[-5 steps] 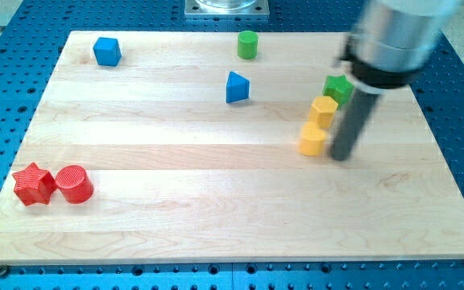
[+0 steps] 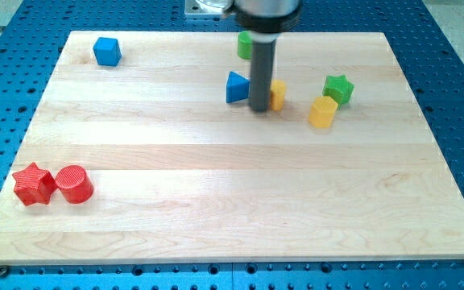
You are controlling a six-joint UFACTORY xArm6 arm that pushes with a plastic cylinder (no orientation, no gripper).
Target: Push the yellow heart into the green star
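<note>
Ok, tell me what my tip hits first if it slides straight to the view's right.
Probably the small yellow block right beside my tip, seemingly touching the rod, though depth is unclear. The other yellow block and the green star lie further right.

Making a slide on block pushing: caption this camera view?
My tip between blue triangle and a yellow block; another yellow block touches the green star.

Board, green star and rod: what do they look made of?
Board: pale wood, probably glued strips, given the lengthwise grain bands; smooth satin finish.
Green star: likely plastic, though painted wood is possible; solid even colour, matte.
Rod: dark and matte, material unclear; my tip sits between the blue triangle and a yellow block.
</note>
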